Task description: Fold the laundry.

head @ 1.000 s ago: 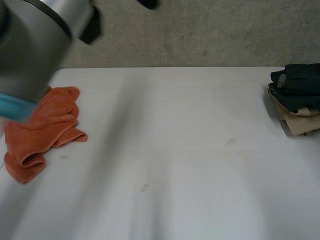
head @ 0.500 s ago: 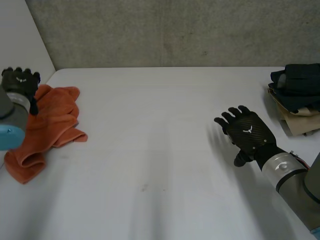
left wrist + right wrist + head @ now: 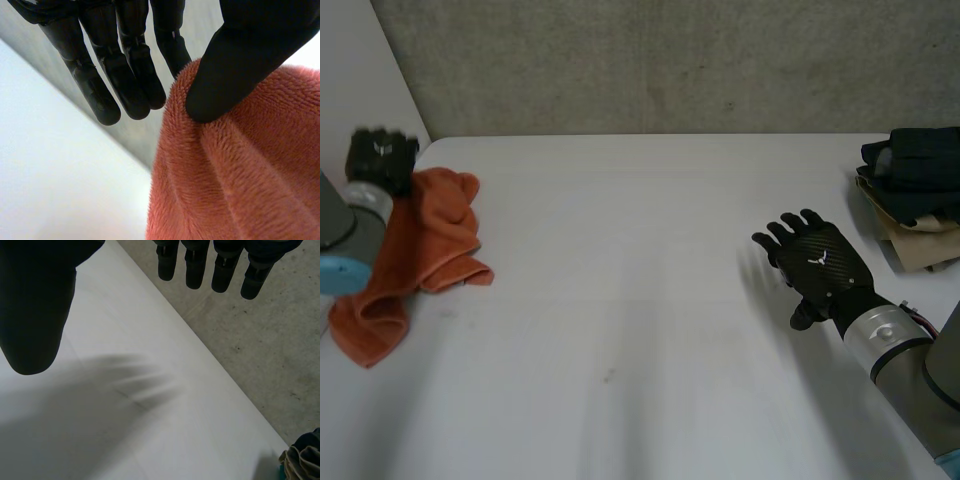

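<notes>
An orange towel [image 3: 425,240] lies crumpled at the left side of the white table [image 3: 640,250]. My left hand [image 3: 382,160] is at the towel's far edge. In the left wrist view the thumb presses into the orange towel [image 3: 240,175] at its raised edge, with the fingers [image 3: 125,75] close on the other side of that edge, pinching it. My right hand [image 3: 820,265] hovers palm down over the right middle of the table, fingers straight and spread, holding nothing. The right wrist view shows its thumb [image 3: 35,305] over bare table.
A stack of folded dark and beige clothes [image 3: 915,195] sits at the table's far right edge; it shows beyond my right hand's fingertips as folded clothes [image 3: 302,460]. A grey concrete floor shows beyond the table.
My left arm swung out from in front of the camera to the towel. The left hand moved to the towel's far edge and closed on it. The right hand came in and has held still.
</notes>
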Robot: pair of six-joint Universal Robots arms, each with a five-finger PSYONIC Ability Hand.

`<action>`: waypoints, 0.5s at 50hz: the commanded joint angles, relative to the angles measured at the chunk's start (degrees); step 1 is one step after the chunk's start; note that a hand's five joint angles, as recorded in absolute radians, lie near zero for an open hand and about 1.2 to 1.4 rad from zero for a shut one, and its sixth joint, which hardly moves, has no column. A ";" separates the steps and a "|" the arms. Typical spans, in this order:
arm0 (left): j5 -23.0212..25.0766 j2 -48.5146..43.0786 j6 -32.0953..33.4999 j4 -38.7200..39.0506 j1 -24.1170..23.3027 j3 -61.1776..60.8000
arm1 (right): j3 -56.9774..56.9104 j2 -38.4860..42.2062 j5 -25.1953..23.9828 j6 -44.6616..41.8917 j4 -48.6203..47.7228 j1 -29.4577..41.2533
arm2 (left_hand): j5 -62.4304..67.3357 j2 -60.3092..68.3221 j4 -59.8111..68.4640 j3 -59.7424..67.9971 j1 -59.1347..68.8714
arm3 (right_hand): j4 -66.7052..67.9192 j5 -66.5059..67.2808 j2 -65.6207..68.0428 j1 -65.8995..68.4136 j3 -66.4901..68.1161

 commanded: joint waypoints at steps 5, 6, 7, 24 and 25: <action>0.07 26.17 -24.19 0.21 -13.72 -10.19 | -0.28 0.00 0.17 0.16 -0.24 -0.24 | 15.20 11.57 11.39 11.93 13.35 | -2.01 -2.78 -2.08 -3.01 -1.95; 0.24 27.32 -25.61 0.21 -15.14 -10.81 | -0.28 0.00 0.17 0.16 -0.24 -0.24 | 15.20 11.57 11.39 11.93 13.35 | -2.01 -2.78 -2.08 -3.01 -1.95; 0.24 28.46 -26.76 0.21 -16.28 -11.43 | -0.28 0.00 0.17 0.25 -0.42 -0.24 | 15.20 11.57 11.39 11.93 13.35 | -2.01 -2.78 -2.08 -3.01 -1.95; 3.68 11.17 -27.92 -4.80 -43.19 -14.78 | -0.72 -0.88 8.79 0.78 -3.32 -3.13 | 0.38 -3.26 -3.43 -2.90 -1.47 | -2.01 -2.78 -2.08 -3.01 -1.95; 3.41 10.29 -27.30 -5.15 -43.19 -14.08 | -0.72 -0.88 8.87 0.87 -3.23 -3.22 | -13.40 -17.04 -17.21 -16.67 -15.25 | -2.01 -2.78 -2.08 -3.01 -1.95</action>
